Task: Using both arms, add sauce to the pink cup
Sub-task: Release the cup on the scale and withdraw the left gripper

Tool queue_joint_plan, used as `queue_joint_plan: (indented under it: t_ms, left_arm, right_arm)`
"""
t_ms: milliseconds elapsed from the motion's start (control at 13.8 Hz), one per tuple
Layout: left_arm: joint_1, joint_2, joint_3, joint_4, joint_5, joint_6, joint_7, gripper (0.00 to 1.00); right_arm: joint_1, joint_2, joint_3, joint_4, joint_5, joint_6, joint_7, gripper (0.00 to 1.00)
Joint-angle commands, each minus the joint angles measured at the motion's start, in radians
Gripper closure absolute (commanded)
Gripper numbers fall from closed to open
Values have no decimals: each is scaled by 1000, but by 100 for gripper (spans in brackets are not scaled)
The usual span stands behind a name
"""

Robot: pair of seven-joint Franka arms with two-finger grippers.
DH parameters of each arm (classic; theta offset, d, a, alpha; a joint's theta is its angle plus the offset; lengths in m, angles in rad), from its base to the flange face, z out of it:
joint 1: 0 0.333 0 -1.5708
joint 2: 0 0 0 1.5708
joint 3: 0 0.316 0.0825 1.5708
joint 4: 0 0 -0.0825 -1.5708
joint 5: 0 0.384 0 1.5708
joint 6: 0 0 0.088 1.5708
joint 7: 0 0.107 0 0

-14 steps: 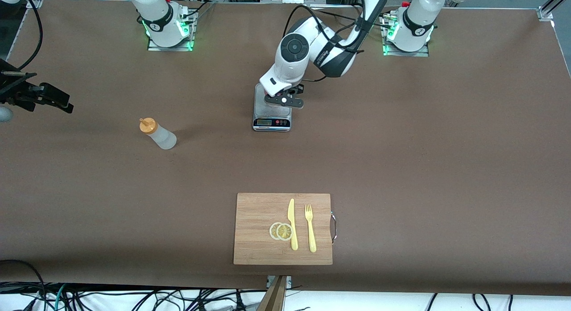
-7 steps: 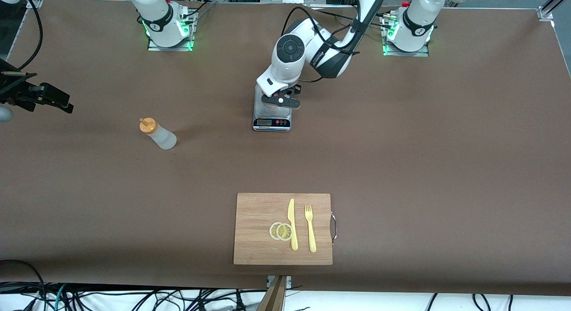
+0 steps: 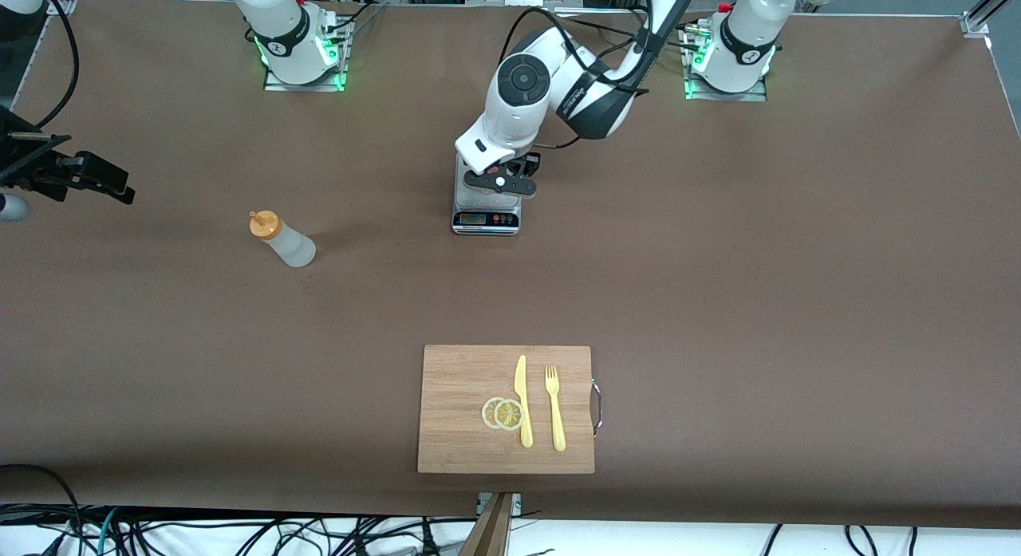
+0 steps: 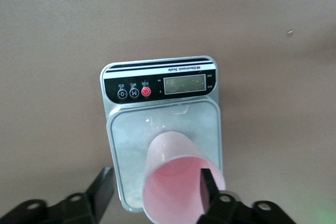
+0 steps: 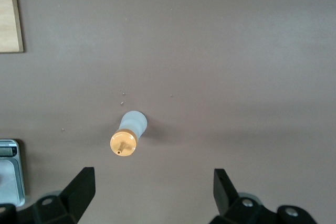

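Note:
The pink cup (image 4: 176, 174) stands upright on the plate of a silver kitchen scale (image 4: 157, 85). My left gripper (image 4: 156, 182) hangs open just above it, with one finger (image 4: 209, 184) over the cup's mouth and the other finger outside, apart from the cup wall. In the front view the left gripper (image 3: 501, 181) hides the cup. The sauce bottle (image 3: 285, 243), whitish with an orange nozzle cap, stands alone toward the right arm's end. My right gripper (image 3: 112, 185) is open and empty in the air, with the bottle (image 5: 128, 134) in its wrist view.
The scale (image 3: 486, 218) sits mid-table near the arm bases. A bamboo cutting board (image 3: 459, 380) lies nearer the front camera, with a yellow knife (image 3: 522, 400), a yellow fork (image 3: 554, 408) and two lemon slices (image 3: 502, 413) on it.
My left gripper has opened and risen slightly over the scale. The right gripper has barely moved. The bottle has not moved.

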Motion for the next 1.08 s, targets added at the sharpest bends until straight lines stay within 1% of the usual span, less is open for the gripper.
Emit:
queue_joint_plan:
  t_ms: [0,72,217,289,361,434,578,650,723,867,1012]
  left_arm:
    - [47,-91,14,38,-21,-142,7,0]
    - [58,-99,41,84,-16,-212,10,0]
    - [65,-119,137,164,-13,-344,32,0]
    - [71,-128,176,196,-13,-403,51,0]
    - [104,-143,202,227,-13,-461,84,0]
    - [153,-156,204,251,-13,-512,116,0]
    - [263,-191,204,275,-12,-593,144,0]
    - [323,-211,204,275,5,-624,145,0]
    - [378,-235,201,275,49,-648,162,0]
    - [455,-264,198,275,126,-696,284,0]
    - [540,-278,195,275,166,-722,410,0]
  right_arm:
    - [-1,41,1,4,15,-24,-189,0]
    - [-5,50,-1,4,17,-32,-287,0]
    - [-20,79,-6,5,30,-44,-499,0]
    - [-43,95,-6,4,70,-46,-609,0]
    - [-66,122,-6,1,116,-49,-741,0]
    - [-92,147,-7,-1,165,-61,-881,0]
    - [-171,229,-6,-2,289,-65,-1131,0]
    - [-213,282,-6,-4,373,-66,-1307,0]
    - [-258,335,-7,-4,462,-72,-1462,0]
    - [-335,447,-6,-2,576,-122,-1656,0]
    - [-375,530,-6,-2,655,-174,-1832,0]
